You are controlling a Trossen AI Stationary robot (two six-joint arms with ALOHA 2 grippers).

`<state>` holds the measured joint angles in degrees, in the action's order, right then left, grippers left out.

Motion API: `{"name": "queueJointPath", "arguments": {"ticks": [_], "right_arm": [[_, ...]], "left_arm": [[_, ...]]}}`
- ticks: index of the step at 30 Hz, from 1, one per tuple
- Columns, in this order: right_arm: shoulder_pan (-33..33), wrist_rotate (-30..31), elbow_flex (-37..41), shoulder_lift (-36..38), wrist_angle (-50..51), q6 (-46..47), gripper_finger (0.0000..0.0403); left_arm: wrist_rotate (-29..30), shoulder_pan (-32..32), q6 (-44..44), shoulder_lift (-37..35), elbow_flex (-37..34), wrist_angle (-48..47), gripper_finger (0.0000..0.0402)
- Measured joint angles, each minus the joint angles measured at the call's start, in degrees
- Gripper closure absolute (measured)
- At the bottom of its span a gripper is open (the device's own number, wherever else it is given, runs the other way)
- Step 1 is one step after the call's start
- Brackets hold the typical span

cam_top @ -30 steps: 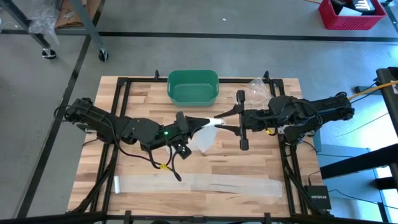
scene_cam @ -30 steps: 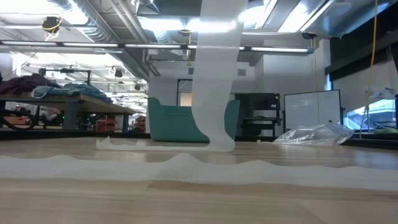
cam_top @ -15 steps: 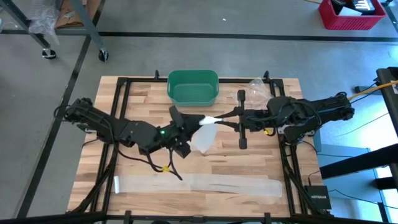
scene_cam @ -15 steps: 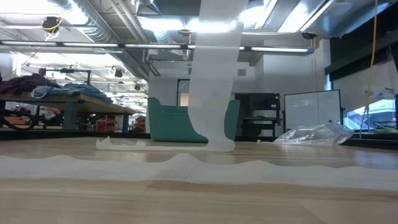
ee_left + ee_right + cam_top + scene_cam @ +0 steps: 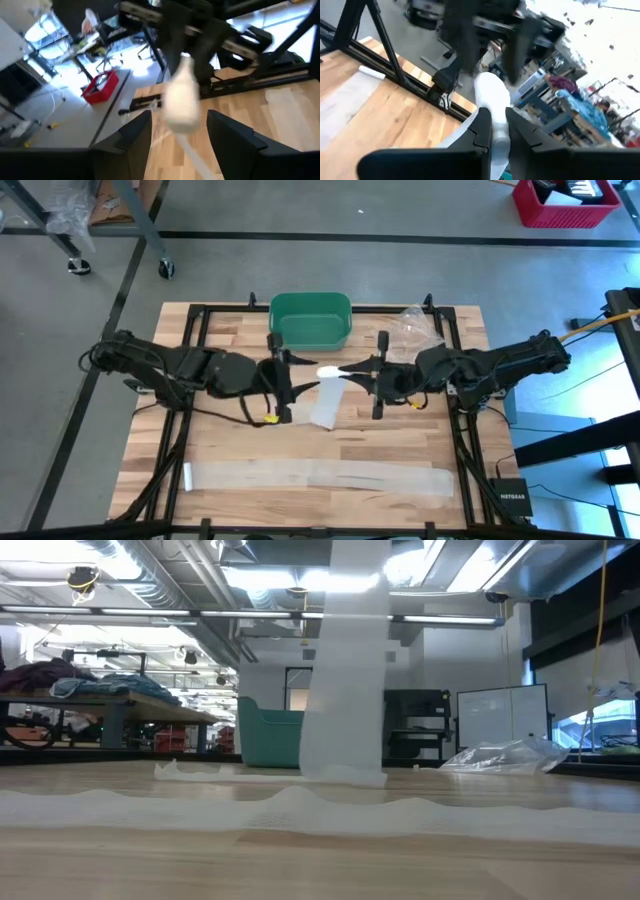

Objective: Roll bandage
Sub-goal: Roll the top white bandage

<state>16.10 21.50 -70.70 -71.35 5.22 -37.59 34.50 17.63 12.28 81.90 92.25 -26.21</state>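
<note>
Above the middle of the wooden tabletop point(image 5: 230, 450) the two end effectors faced each other, tip to tip, with the rolled part of the bandage point(image 5: 328, 373) between them. The right end effector point(image 5: 352, 369) had its two fingers point(image 5: 482, 131) pressed together on the bandage roll, pinching its white end; in the right wrist view the roll point(image 5: 492, 95) stuck out just past those fingertips. The left end effector point(image 5: 282, 376) stood just short of the roll with its fingers point(image 5: 132, 137) partly open and nothing between them; in the left wrist view the roll point(image 5: 181, 97) hung a little beyond the gap, blurred, clear of both fingers.

From the pinched roll a loose band of gauze point(image 5: 345, 680) dropped straight down to the tabletop, landing to the left of the right end effector's tip. It was separate from the unrolled length point(image 5: 315, 476) that lay flat and slightly rippled along the near edge of the tabletop, well below both end effectors in the overhead view.

A green bin point(image 5: 310, 319) sat on the far side of the tabletop, behind the two end effectors and nearer the left one's tip. A crumpled clear plastic wrapper point(image 5: 415, 320) lay behind the right arm point(image 5: 500, 363), near the far right corner. The left arm point(image 5: 170, 368) reached in from the left side.
</note>
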Motion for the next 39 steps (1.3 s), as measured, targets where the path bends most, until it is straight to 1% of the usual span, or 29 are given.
{"name": "queueJointPath", "arguments": {"ticks": [4, 8, 10, 12, 15, 18, 20, 22, 25, 29, 34, 39], "right_arm": [[-0.02, 0.19, 6.19, 0.16, -6.64, -2.22, 0.037], [0.0, 1.77, 12.25, 0.33, -12.43, -2.76, 0.037], [0.0, 2.48, 14.72, 0.33, -15.59, -2.74, 0.037], [0.0, 2.22, 16.22, 0.6, -18.29, -2.79, 0.037], [0.0, 2.88, 16.3, 0.74, -18.85, -2.61, 0.037], [0.0, 1.35, 16.3, 0.72, -19.77, -1.84, 0.037], [0.0, 0.06, 16.28, 0.34, -20.64, -1.72, 0.037], [0.0, 0.32, 16.28, 0.09, -20.29, -1.7, 0.037], [0.0, 0.27, 16.28, 0.13, -20.53, -0.73, 0.037], [0.0, -1.55, 16.28, -0.43, -20.06, 1.48, 0.037], [0.0, -0.79, 16.26, -2.07, -20.64, 1.54, 0.037], [0.0, 1.42, 16.28, -2.43, -22.42, 1.65, 0.037]], "left_arm": [[-0.4, -0.83, -1.39, 0.84, -0.77, -1.42, 0.0221], [-1.12, -0.27, 1.7, -0.43, -7.72, 5.65, 0.0221], [-1.44, -0.78, 1.32, -2.33, -12.25, 10.46, 0.0221], [-2.81, -1.6, 0.38, -4.62, -16.51, 14.95, 0.0221], [-7.28, -2.26, -1.06, -7.03, -21.97, 20.44, 0.0222], [-7.68, -2.08, -1.17, -7.81, -25.97, 23.92, 0.0222], [-7.03, -2.01, -1.21, -7.81, -26.87, 25.4, 0.0222], [-6.47, -2.2, -1.7, -7.81, -27.06, 25.66, 0.0222], [-6.27, -2.06, -2.09, -7.75, -27.06, 25.88, 0.0222], [-6.5, -1.86, -3.31, -7.49, -27.06, 27.82, 0.0222], [-6.47, -1.93, -3.33, -7.01, -27.06, 28.51, 0.0222], [-6.44, -1.93, -3.27, -7.01, -27.06, 28.29, 0.0222]]}}
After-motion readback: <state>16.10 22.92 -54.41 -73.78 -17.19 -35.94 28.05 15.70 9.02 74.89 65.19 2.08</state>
